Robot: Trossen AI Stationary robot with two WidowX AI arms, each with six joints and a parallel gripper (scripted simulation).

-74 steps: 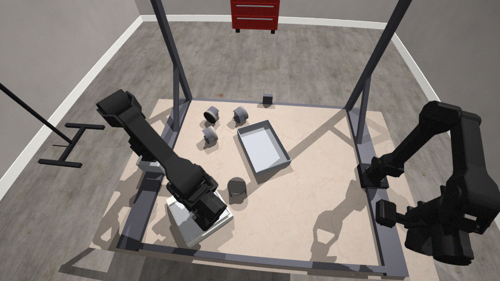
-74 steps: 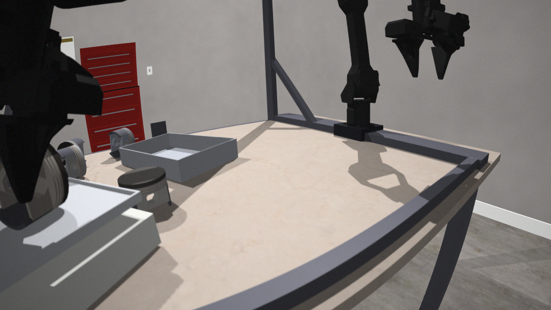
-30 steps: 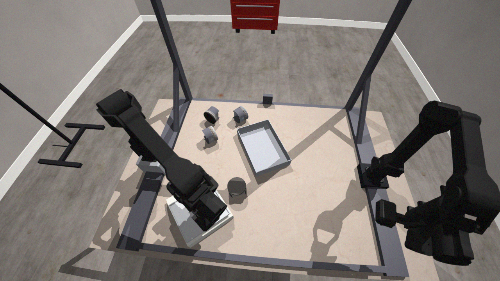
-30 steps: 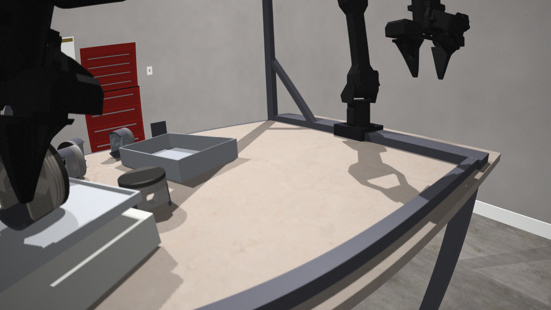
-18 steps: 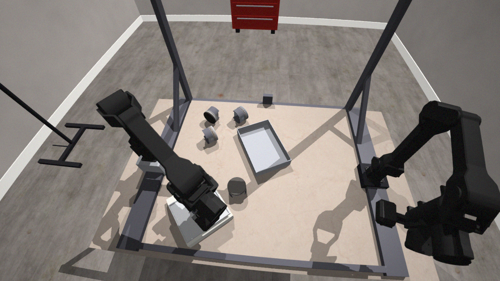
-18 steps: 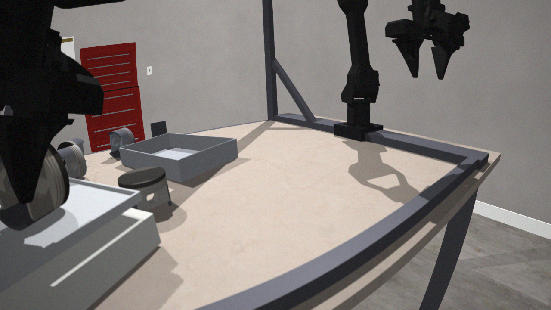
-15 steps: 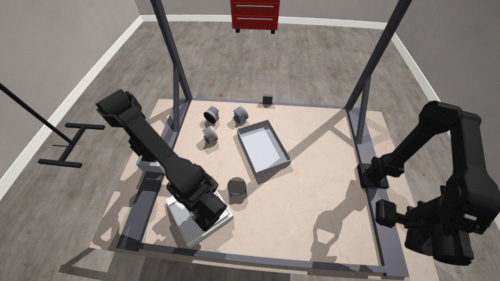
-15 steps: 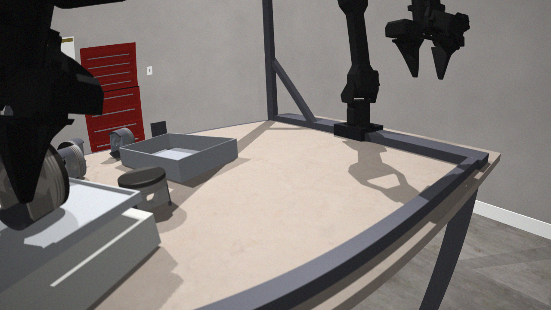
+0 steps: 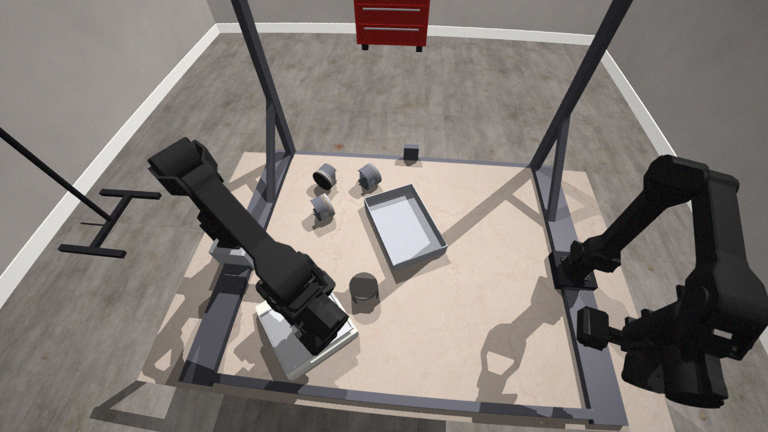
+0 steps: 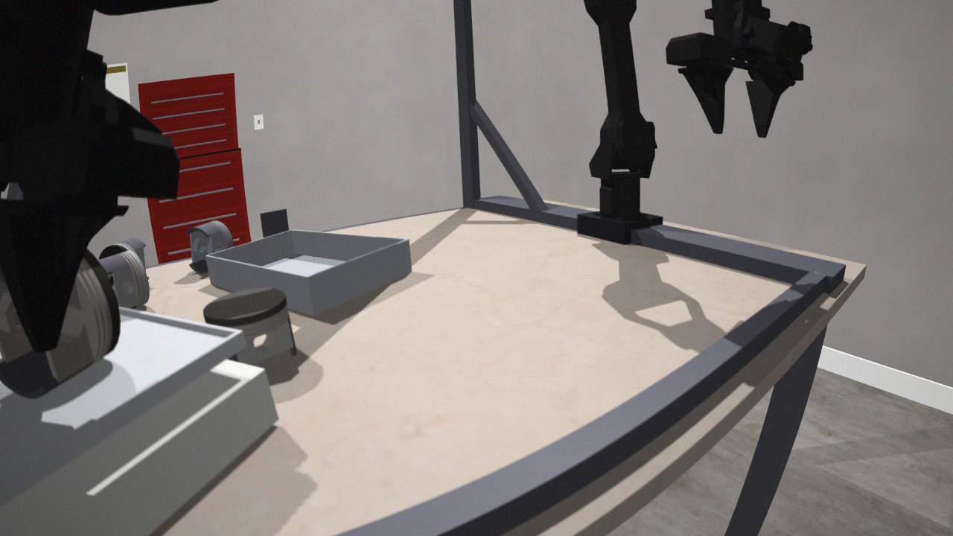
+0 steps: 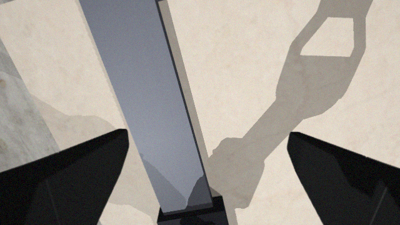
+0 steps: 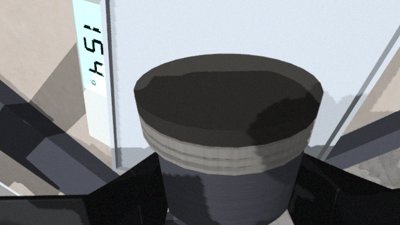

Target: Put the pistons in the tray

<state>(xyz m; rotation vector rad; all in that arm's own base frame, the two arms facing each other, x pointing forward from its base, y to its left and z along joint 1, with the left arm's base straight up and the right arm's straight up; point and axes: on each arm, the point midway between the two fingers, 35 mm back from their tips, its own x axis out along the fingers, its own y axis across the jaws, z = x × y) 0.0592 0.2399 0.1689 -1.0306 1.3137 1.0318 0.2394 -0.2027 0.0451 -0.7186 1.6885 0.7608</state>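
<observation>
The steel parts tray (image 9: 420, 257) (image 10: 362, 272) holds nothing. My right gripper (image 12: 221, 150) is shut on a dark-topped piston (image 12: 231, 100) (image 10: 100, 313), tilted on its side at the pan of the scale (image 12: 187, 25) (image 10: 173, 336). The scale's display (image 12: 94, 50) reads 154 g. One piston (image 9: 363, 287) (image 10: 245, 307) stands crown up between scale and tray. Three more lie beyond: a piston (image 9: 369, 176) (image 10: 213, 241) by the tray's far corner, another piston (image 9: 324, 176) left of it, and a piston (image 9: 322, 207) nearer. My left gripper (image 10: 739, 133) (image 11: 209, 139) is open and empty, high over the table's edge.
A dark metal frame (image 9: 375, 399) (image 10: 572, 447) runs around the wooden table (image 9: 483, 279), with uprights at the far corners. A small dark block (image 9: 411, 152) sits at the far edge. A red drawer cabinet (image 9: 392, 21) (image 10: 193, 173) stands beyond the table.
</observation>
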